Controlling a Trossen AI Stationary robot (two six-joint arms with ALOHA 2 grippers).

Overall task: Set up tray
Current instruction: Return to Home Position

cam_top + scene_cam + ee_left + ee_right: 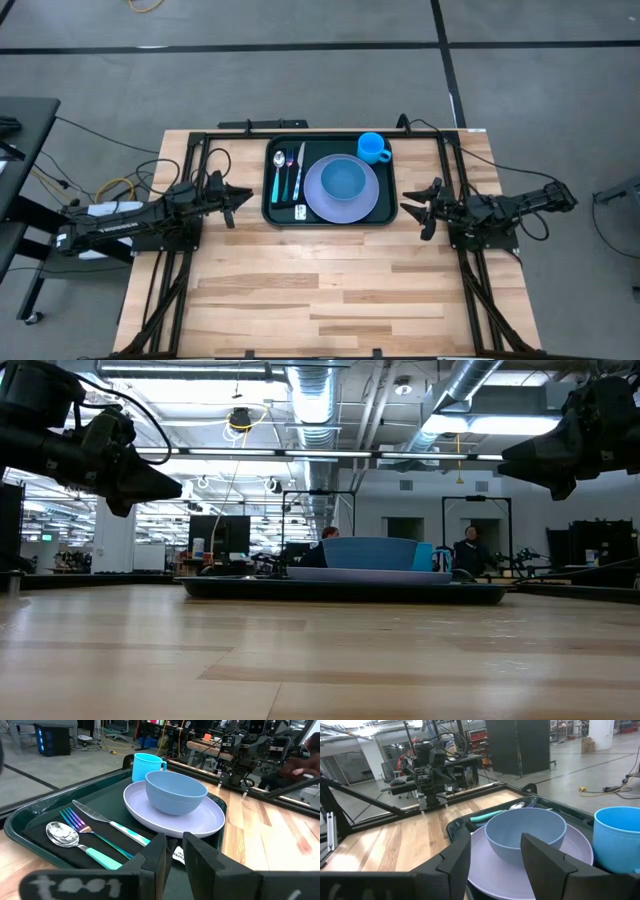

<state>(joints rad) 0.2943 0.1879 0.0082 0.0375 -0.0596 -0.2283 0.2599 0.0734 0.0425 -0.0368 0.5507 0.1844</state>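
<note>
Both hang empty beside the loaded tray (267, 216) on the bench (330, 290): left gripper (242, 200) narrowly apart, right gripper (408, 207) partly open. Good homing means backing away outward, clear of its rim.

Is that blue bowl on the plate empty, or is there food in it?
Empty. The right wrist view looks into the bowl and shows only its bare blue inside; it stands upright on the plate.
</note>
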